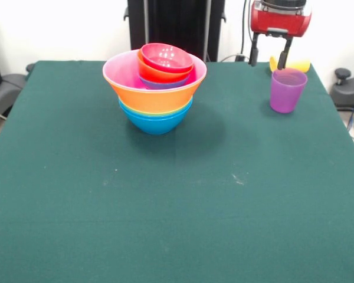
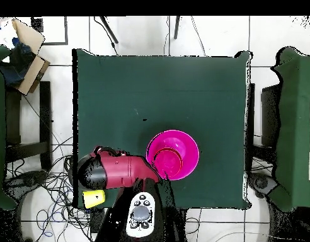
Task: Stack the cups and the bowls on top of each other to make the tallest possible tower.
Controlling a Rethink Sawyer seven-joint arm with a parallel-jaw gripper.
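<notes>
Gripper (image 1: 269,61): two dark fingers hanging from a red head, spread apart with nothing between them. It hovers just above and slightly behind the purple cup, with no contact visible. In the overhead view only the arm's red and black body (image 2: 113,170) shows, covering the cup's place.

Purple cup (image 1: 287,89): translucent tumbler, upright, mouth up, standing on the table near its back right corner in the front view. One finger's tip overlaps the rim line; whether it touches cannot be told.

Yellow cup (image 1: 298,64): opaque, behind the purple cup and partly hidden by the finger, apparently lying on its side. In the overhead view it shows as a yellow shape (image 2: 93,198) beside the arm at the table's edge.

Tower (image 1: 155,88): nested bowls, well apart from both cups, standing left of centre toward the back of the table. Order from the base: light blue bowl (image 1: 156,122), a thin green rim, large orange bowl (image 1: 156,98), pink bowl (image 1: 119,69) set inside it, then a dark blue rim, an orange-red bowl (image 1: 156,75) and a crimson bowl (image 1: 167,57) topmost. All sit mouth up.

Table (image 1: 177,200): covered in dark green cloth.
</notes>
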